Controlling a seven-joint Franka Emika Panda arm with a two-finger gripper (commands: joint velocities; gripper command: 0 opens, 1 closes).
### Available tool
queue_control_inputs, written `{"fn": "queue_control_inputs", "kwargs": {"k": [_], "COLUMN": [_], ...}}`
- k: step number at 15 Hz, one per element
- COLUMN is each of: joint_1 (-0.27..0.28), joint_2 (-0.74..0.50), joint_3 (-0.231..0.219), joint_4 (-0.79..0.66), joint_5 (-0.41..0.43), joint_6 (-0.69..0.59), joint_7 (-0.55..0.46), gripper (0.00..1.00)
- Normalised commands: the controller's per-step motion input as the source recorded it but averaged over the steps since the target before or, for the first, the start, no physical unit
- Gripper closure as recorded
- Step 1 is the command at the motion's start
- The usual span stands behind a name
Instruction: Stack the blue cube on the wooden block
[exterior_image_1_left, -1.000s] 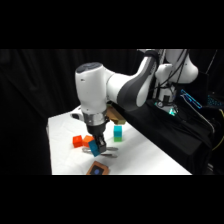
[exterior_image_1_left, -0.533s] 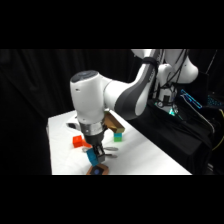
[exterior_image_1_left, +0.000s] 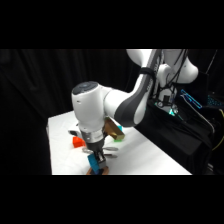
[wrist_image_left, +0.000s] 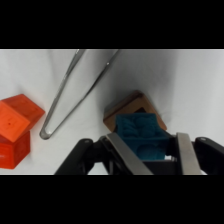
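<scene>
The gripper (wrist_image_left: 150, 157) has its two fingers (wrist_image_left: 122, 155) closed on the sides of the blue cube (wrist_image_left: 142, 135), holding it low over the wooden block (wrist_image_left: 135, 102) near the front edge of the table (exterior_image_1_left: 145, 155). From the wrist view the cube sits between the fingers, and the block's brown top shows just beyond and beneath it, with one corner poking out past the cube. I cannot tell whether the cube's underside already touches the block or hangs just above it.

To do this step well, I'd say the cube should come straight down until it rests flat, kept over the middle of the block instead of towards that exposed corner, so no edge overhangs. The fingers should then part gently and evenly, so neither one drags the cube sideways, and the arm should lift straight up.

Off to one side in the wrist view lie metal tongs (wrist_image_left: 75, 90) and an orange cube (wrist_image_left: 17, 127), both well apart from the block. In the side view the orange cube (exterior_image_1_left: 76, 143) sits just behind the gripper (exterior_image_1_left: 98, 159).
</scene>
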Motion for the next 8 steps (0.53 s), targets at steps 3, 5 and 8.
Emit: {"fn": "queue_control_inputs", "kwargs": {"k": [3, 5, 8], "joint_1": [0.012, 0.024, 0.044], "joint_2": [0.13, 0.12, 0.10], "joint_3": [0.035, 0.027, 0.002], "joint_4": [0.12, 0.13, 0.11], "joint_5": [0.157, 0.144, 0.123], "joint_6": [0.13, 0.13, 0.18], "joint_7": [-0.06, -0.05, -0.01], "gripper": [0.74, 0.74, 0.74]}}
